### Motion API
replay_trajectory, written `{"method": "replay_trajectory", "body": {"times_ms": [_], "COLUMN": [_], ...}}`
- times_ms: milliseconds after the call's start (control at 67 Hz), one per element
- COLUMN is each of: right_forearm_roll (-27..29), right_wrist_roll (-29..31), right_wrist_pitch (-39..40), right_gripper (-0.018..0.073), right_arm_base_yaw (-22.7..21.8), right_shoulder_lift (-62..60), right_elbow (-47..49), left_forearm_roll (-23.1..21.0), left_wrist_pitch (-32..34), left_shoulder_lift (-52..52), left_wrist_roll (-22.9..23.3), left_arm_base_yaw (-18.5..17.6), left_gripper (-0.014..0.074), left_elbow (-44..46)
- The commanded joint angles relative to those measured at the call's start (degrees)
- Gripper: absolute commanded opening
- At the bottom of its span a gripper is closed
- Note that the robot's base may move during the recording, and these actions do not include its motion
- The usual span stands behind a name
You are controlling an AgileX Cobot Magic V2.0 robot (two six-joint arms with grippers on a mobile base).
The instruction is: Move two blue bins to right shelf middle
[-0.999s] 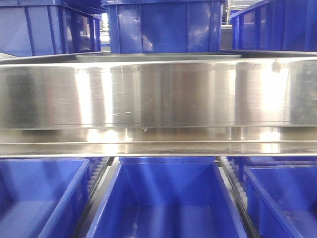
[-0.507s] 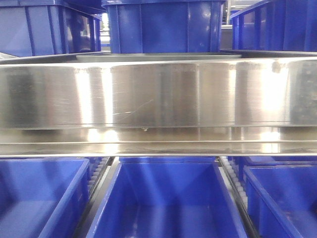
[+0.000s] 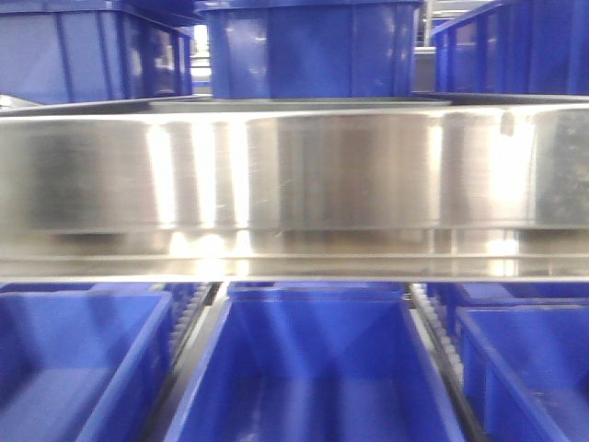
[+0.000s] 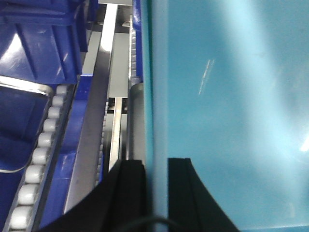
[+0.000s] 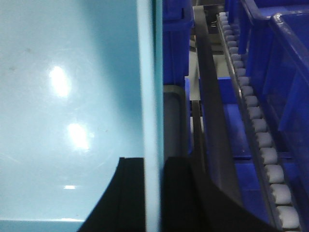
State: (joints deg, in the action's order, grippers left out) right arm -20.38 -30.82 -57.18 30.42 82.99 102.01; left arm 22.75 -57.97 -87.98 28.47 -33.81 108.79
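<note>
Pale blue bin point(image 4: 231, 121) hangs btwn both arms: left tool point(image 4: 155, 166) & right tool point(image 5: 153, 165) each pinch a side wall. Carry step, facing shelf rail point(image 3: 294, 175); next prob. back away from it.

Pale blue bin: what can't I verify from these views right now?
Left wrist view: the pale blue bin, clamped by the left gripper, runs off the frame; one bin or two nested, unclear.
Right wrist view: same at the right gripper.
Front view: steel rail fills it; bin and grippers unseen.
</note>
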Motion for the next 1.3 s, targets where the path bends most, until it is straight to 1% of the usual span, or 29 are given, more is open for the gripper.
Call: {"method": "replay_trajectory", "body": {"times_ms": [0, 1283], "right_forearm_roll": [-1.77, -1.77], "right_wrist_roll": [-0.09, -0.09], "right_wrist_pitch": [6.23, 6.23], "right_gripper": [-0.0166, -0.0166], "right_arm_base_yaw": [0.02, 0.02], "right_shoulder_lift": [-0.97, -0.97], "right_elbow": [0.87, 0.87], "left_forearm_roll": [0.98, 0.98], "left_wrist_pitch": [3.76, 3.76], "left_shoulder_lift": [0.73, 0.73], "left_wrist_roll": [0.39, 0.39], "left_arm_base_yaw": [-0.18, -0.18], "left_gripper": [-0.0111, -0.0111], "left_elbow": [1.01, 1.01]}}
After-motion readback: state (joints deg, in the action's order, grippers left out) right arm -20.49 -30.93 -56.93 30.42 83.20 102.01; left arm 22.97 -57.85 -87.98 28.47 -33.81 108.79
